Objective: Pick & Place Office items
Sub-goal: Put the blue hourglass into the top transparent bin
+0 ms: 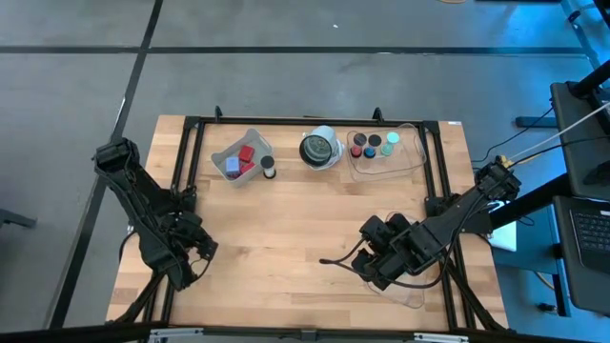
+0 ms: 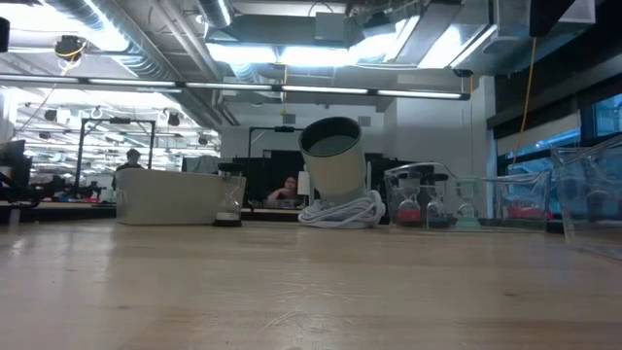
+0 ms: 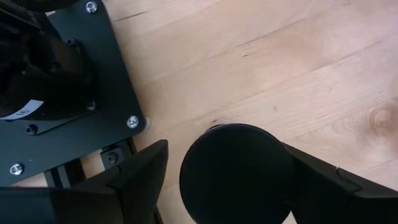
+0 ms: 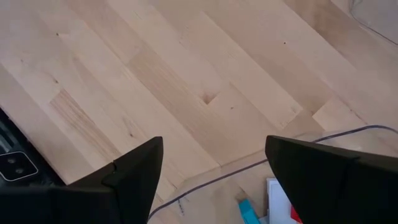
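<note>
A: Left wrist view showed the left claw [image 3: 222, 152] closed around a round dark cap [image 3: 236, 174] held above the table [image 3: 280, 56] beside a black base plate [image 3: 74, 124]. A gap showed on one side, but it was gripped.

B: Then it needed to stay squeezed, or the cap might skid. And the right claw [image 4: 214, 149]?

A: Released and empty, over bare wood at the rim of a clear tray [image 4: 205, 180] holding teal, white and red blocks [image 4: 280, 199].

B: Best it waited there.
</note>
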Action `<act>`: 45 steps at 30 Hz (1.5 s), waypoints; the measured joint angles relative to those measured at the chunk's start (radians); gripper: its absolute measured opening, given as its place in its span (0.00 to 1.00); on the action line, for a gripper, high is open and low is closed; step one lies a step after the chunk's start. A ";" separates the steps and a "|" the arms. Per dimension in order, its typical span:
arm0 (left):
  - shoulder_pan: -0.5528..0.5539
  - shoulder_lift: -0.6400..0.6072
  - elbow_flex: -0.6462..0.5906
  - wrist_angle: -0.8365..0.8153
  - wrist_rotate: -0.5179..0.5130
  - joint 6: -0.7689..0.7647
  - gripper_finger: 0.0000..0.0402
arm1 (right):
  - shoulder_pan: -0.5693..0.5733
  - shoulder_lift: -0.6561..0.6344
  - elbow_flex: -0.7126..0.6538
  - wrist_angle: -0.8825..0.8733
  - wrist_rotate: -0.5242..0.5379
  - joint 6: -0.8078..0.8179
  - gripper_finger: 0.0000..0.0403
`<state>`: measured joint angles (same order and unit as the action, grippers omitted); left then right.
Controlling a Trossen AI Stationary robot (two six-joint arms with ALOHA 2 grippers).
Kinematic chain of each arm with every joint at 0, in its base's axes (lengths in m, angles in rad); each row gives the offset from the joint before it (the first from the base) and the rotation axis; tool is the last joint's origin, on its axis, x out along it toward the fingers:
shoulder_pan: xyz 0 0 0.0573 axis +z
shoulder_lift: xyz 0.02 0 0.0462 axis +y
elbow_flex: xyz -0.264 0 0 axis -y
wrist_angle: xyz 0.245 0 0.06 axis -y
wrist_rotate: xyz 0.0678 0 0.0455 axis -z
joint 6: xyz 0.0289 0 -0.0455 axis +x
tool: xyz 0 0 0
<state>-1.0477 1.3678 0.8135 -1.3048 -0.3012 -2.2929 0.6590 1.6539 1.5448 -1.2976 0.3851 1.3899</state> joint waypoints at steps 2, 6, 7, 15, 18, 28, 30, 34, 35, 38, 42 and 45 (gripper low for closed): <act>0.000 0.000 0.000 0.000 0.000 0.000 0.67 | 0.000 0.000 0.000 0.000 0.000 0.000 0.71; 0.000 0.000 0.000 0.000 0.005 0.003 0.58 | 0.000 0.000 0.000 0.000 0.000 0.000 0.71; 0.000 0.000 0.000 0.000 0.005 0.003 0.56 | 0.000 0.000 0.000 0.000 0.000 0.000 0.71; 0.000 -0.028 0.010 -0.003 -0.031 0.002 0.51 | 0.000 0.000 0.000 0.001 0.048 -0.003 0.71; 0.000 -0.042 0.045 -0.002 -0.139 0.003 0.51 | 0.000 0.000 0.000 0.009 0.051 -0.003 0.71; 0.005 -0.048 0.199 0.090 -0.835 0.204 0.52 | 0.000 0.002 0.000 0.327 0.313 -0.385 0.71; 0.008 -0.048 0.213 0.140 -0.970 0.275 0.52 | 0.000 0.009 0.000 0.447 0.376 -0.577 0.71; 0.023 -0.048 0.229 0.256 -1.122 0.458 0.52 | -0.009 0.032 0.000 0.708 0.448 -0.944 0.71; 0.026 -0.048 0.230 0.286 -1.146 0.502 0.52 | -0.014 0.040 0.000 0.772 0.454 -1.020 0.71; 0.036 -0.048 0.231 0.391 -1.226 0.618 0.52 | -0.034 0.061 0.000 0.944 0.447 -1.207 0.71; 0.047 -0.048 0.231 0.515 -1.268 0.754 0.52 | -0.056 0.086 0.000 1.049 0.392 -1.374 0.71; 0.060 -0.045 0.231 0.598 -1.267 0.829 0.52 | -0.068 0.108 0.000 1.085 0.385 -1.478 0.71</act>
<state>-0.9873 1.3230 1.0447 -0.7067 -1.5686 -1.4640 0.5906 1.7617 1.5444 -0.2125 0.7700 -0.0876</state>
